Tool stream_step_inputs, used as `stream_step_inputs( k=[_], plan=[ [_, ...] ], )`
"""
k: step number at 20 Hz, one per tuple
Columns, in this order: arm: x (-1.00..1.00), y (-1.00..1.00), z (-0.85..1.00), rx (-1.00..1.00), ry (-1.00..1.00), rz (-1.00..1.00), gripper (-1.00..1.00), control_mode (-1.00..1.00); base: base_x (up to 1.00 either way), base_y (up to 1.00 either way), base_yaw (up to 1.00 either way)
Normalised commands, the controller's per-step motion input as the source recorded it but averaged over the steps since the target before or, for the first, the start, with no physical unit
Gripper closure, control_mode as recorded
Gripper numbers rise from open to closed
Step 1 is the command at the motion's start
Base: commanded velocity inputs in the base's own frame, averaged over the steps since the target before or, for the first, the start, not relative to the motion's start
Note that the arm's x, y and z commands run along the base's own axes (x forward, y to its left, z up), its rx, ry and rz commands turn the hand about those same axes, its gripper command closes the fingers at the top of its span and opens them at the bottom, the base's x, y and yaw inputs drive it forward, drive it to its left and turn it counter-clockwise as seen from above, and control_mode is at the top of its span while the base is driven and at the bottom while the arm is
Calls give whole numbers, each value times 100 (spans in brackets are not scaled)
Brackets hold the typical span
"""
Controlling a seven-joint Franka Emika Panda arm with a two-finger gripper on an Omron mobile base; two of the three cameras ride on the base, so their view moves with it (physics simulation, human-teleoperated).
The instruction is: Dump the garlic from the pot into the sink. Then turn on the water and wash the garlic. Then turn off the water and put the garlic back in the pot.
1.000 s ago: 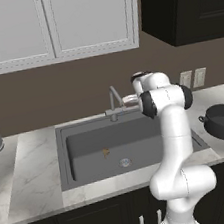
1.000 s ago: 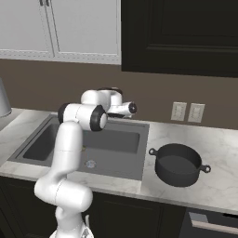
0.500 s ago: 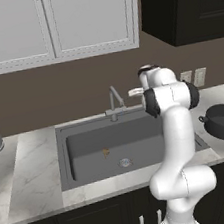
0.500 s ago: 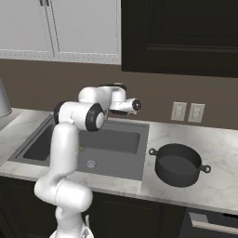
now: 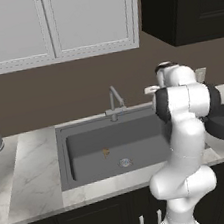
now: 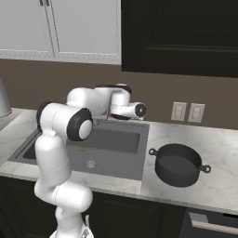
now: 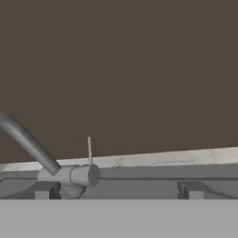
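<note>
Hovering by the faucet, jaws wide open and empty.
Left base view: garlic (image 5: 105,152) lies in the sink (image 5: 64,156) near the drain (image 5: 124,162), below and left of the arm's hand; faucet (image 5: 114,102) stands at the back rim. Right base view: pot (image 6: 178,164) sits empty on the bench (image 6: 218,153), right of the sink. Hand view: faucet handle (image 7: 89,151) sticks upright, ahead and left of the jaws.

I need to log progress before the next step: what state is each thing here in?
garlic: lying loose on the sink floor, near the drain.
pot: upright on the counter right of the sink, empty.
sink: dry, no water visible.
faucet: no water running.
gripper: jaws open, holding nothing, facing the faucet.
</note>
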Motion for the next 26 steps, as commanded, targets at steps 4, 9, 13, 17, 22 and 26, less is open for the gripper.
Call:
stream_step_inputs(
  k=[4,9,13,17,22,26],
  plan=[
    [-100,-2,32,0,0,-11,-100,-100,0,0,0],
    [-95,0,90,0,0,-12,-100,-100,0,0,0],
    [-74,0,100,0,3,-15,-100,-100,0,0,0],
    [-67,0,100,2,19,-16,-100,-100,0,0,0],
    [-49,0,99,5,34,-13,-100,-100,0,0,0],
    [-46,2,84,7,32,-5,-100,-100,0,0,0]
  ],
)
